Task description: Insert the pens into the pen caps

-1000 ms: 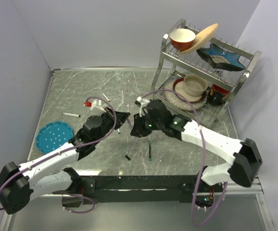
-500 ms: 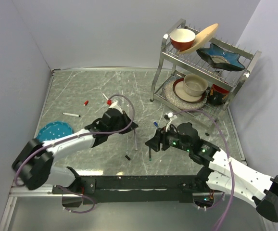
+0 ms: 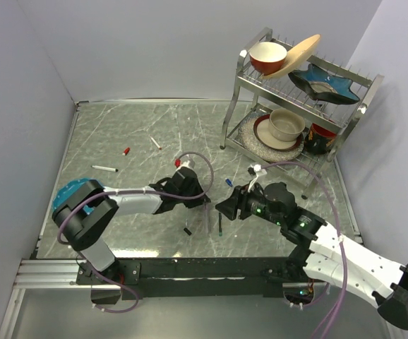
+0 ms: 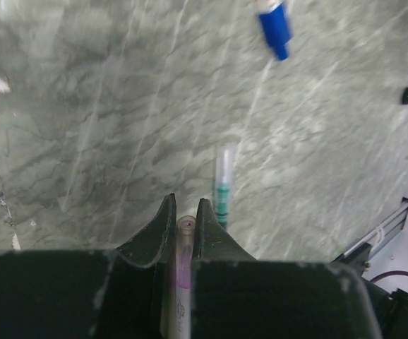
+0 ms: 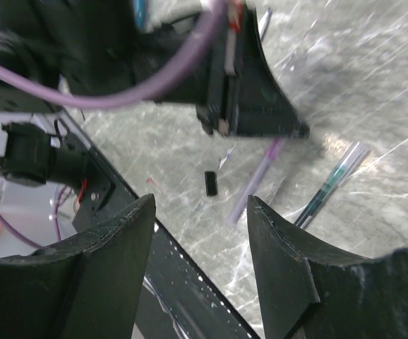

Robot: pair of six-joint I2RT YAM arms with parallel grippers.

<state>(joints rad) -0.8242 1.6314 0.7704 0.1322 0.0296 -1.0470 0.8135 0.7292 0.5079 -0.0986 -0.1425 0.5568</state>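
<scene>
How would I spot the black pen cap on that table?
Find the table's near edge, mid-width. The black cap lies there, left of the teal pen; it is a short dark stub, while the red cap and blue cap lie farther back.

Left arm (image 3: 130, 200) stretches across low, jaws pinched narrow; right arm (image 3: 317, 236) faces it, jaws apart

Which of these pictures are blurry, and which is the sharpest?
Top external view: sharpest and evenly lit, the dish rack crisp. Left wrist view: the blue cap is smeared, the left gripper a dark shape. Right wrist view: the teal pen fairly clear, the near cable blurred.
</scene>
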